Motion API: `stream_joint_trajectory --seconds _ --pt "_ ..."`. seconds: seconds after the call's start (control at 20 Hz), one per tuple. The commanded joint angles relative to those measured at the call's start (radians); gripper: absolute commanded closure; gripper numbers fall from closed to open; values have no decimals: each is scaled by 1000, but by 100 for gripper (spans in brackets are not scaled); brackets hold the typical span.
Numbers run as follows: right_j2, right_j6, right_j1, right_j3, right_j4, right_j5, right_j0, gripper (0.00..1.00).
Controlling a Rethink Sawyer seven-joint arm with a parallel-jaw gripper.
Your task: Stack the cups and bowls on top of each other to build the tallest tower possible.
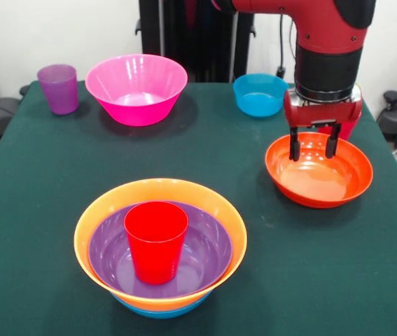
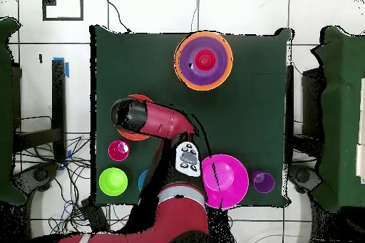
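Front view: end effector (image 1: 314,150) hangs over the red-orange bowl (image 1: 319,171), its two dark fingers (image 1: 294,145) spread apart and reaching down inside the bowl's far rim, holding nothing; whether the tips touch the bowl's inner wall cannot be told. In the overhead view the arm's black wrist (image 2: 127,112) covers the end effector entirely and hides most of this bowl, of which only an orange-red sliver (image 2: 140,98) shows around the arm. The tower (image 1: 160,248) sits well apart from the end effector, toward the camera side in the front view: an upright red cup (image 1: 156,239) inside a purple bowl (image 1: 110,248), nested in an orange bowl (image 1: 86,234), with a blue bowl (image 1: 162,311) at the bottom seen only as a thin rim. The overhead view shows the tower (image 2: 203,60) as concentric rings but not the blue bowl under it. Behind the end effector, just beyond the red-orange bowl, stands a small blue bowl (image 1: 260,94); overhead it is almost fully hidden by the arm. Farther to the side are the big pink bowl (image 1: 136,88) and the translucent purple cup (image 1: 59,88), both empty on the green worktop (image 1: 37,175). The overhead view shows two more pieces near the robot's base: a green bowl, hidden in the front view, and a small round pink-red piece (image 2: 118,150), partly visible there behind the end effector, cup or bowl not distinguishable.
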Motion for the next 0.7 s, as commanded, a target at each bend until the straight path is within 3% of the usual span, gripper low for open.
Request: stream_joint_trajectory --seconds 0.05,0.25,0.7 --pt "188 164 33 131 32 -65 -66 0" --pt "270 150 44 157 9 -67 -132 0" --pt "278 149 62 142 -53 -63 -144 0"
